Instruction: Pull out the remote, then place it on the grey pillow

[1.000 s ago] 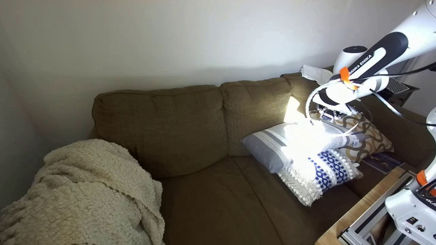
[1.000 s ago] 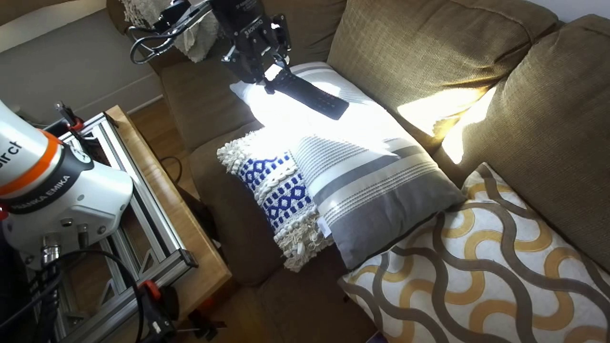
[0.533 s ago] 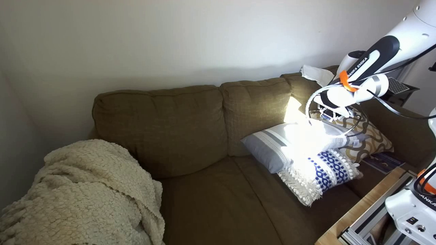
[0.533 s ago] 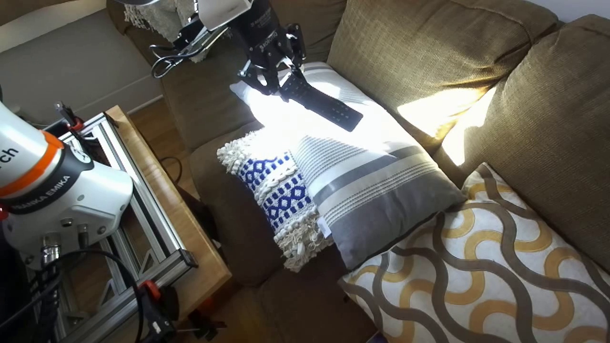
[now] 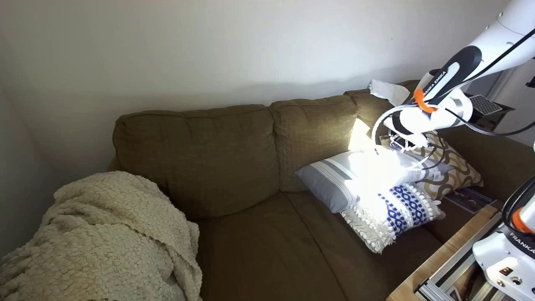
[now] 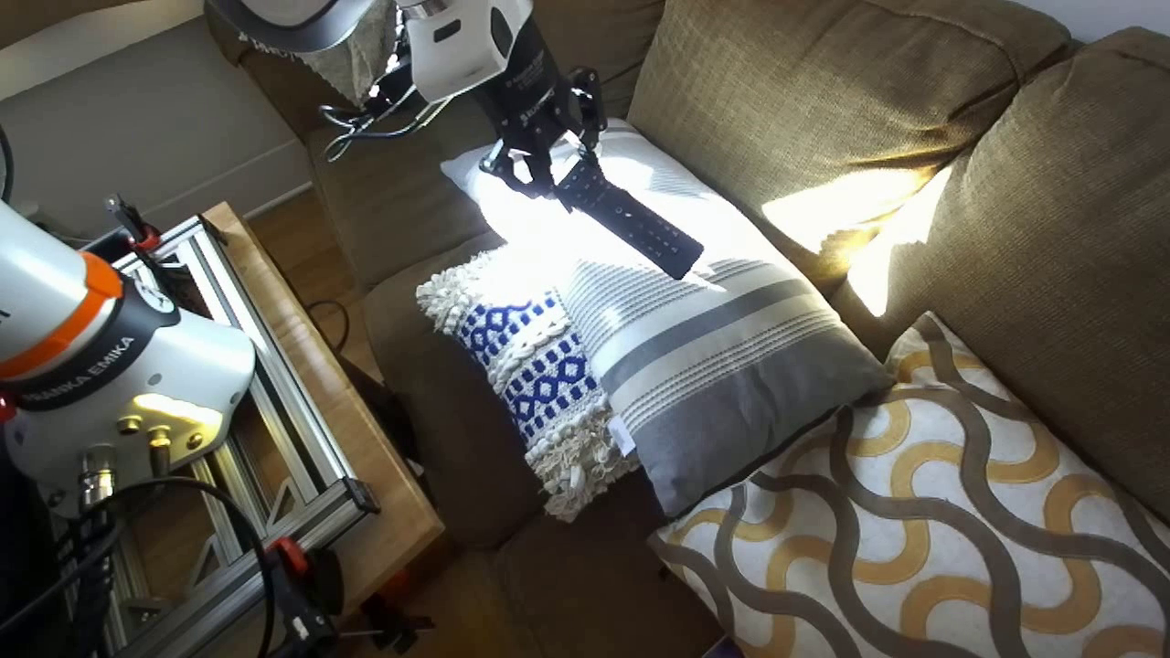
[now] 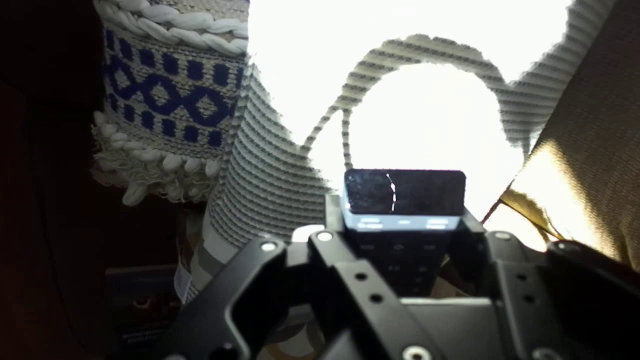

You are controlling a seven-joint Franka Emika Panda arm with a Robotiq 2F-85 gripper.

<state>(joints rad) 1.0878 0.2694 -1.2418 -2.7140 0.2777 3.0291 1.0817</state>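
Brown sofa [image 6: 786, 110]; gripper [image 7: 403, 219] clasps remote [image 6: 635, 219] above grey pillow [image 6: 731, 420]

In both exterior views I see a brown sofa [image 5: 250, 175]; a pale wall [image 5: 209, 54] rises behind it. Bright light [image 6: 845, 206] (blown out, on my feed) streaks the back cushions [image 6: 850, 110], and wood floor [image 6: 295, 244] shows beside the sofa.

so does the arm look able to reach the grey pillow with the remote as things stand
Likely yes: the end effector grips the remote over the grey pillow, and nothing visible stands between remote and pillow.
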